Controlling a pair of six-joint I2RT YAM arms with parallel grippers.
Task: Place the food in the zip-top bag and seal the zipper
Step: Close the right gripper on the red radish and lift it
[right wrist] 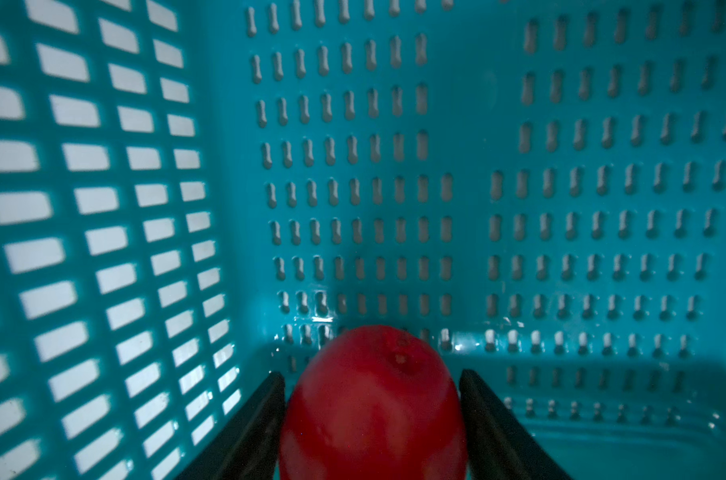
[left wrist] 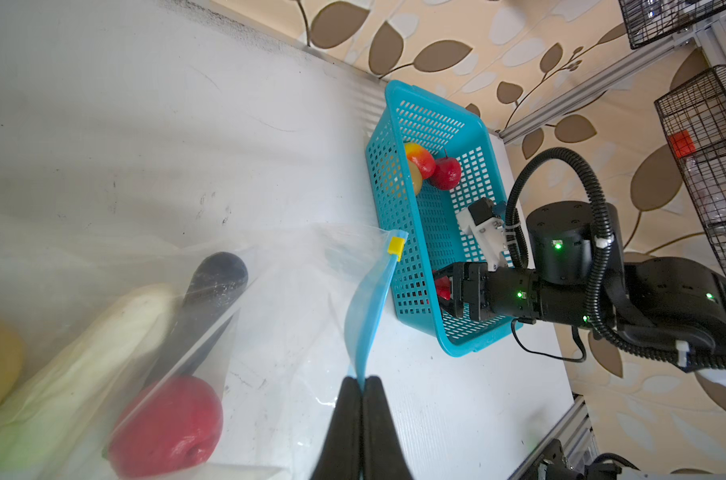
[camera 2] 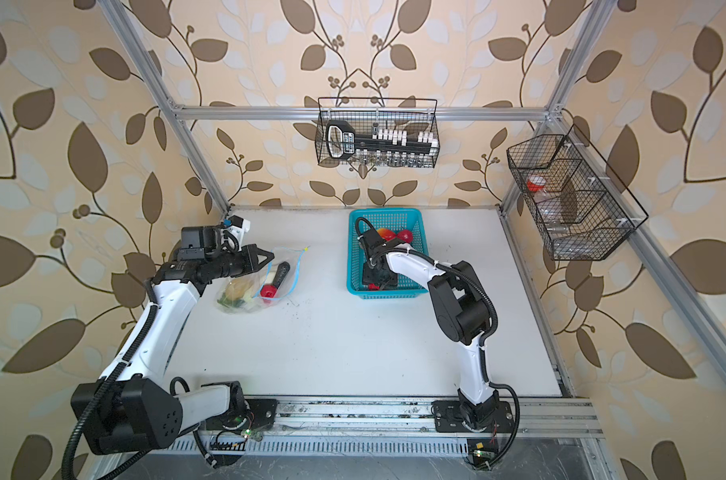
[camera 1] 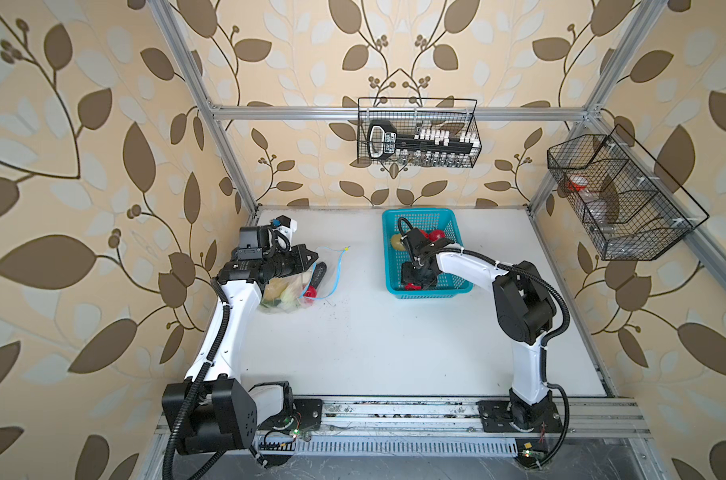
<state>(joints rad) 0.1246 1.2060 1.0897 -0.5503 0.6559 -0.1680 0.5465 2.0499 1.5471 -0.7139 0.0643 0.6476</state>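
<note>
— Where is the zip-top bag [camera 1: 332, 276] lying?
— On the left of the table [camera 1: 394, 340], its long axis running near-left to far-right and its mouth facing the basket [camera 1: 419, 213]. The left gripper [left wrist: 361, 380] is pinching the zipper [left wrist: 371, 307], jaws fully together.
— And the right gripper [right wrist: 371, 374]?
— It is straddling a red fruit [right wrist: 374, 415] in the basket, jaws part-open. Whether it is gripping, I cannot tell.

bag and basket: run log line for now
left jaws: shut on zipper | right jaws: around red fruit in basket, grip unclear | bag: open, part filled
</note>
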